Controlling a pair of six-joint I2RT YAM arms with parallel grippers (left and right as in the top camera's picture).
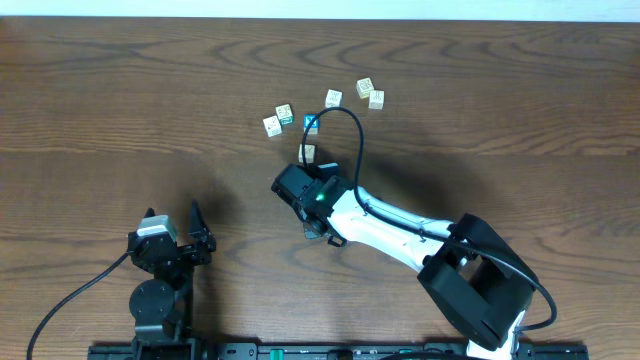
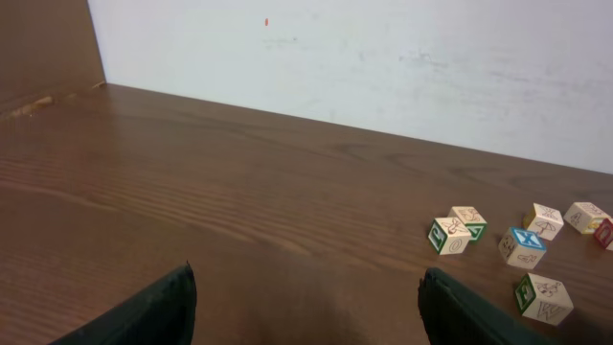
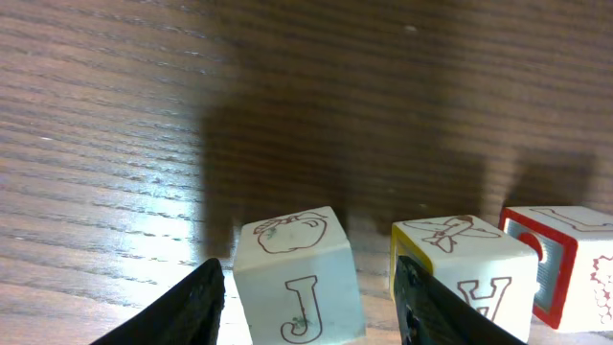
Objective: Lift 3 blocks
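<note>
A cream-white block marked with a J and an apple drawing sits on the table between the fingers of my right gripper. The jaws stand open, with a gap on each side of the block. In the overhead view this block is hidden beneath the right gripper. A second cream block, with an H and a yellow side, rests just outside the right finger. More cream blocks lie scattered farther back. My left gripper is open and empty, far from the blocks.
A blue-faced cube with a white X sits among the cluster, with a green-sided cube nearer. A red-framed cube stands to the right of the H block. A white wall bounds the table's far edge.
</note>
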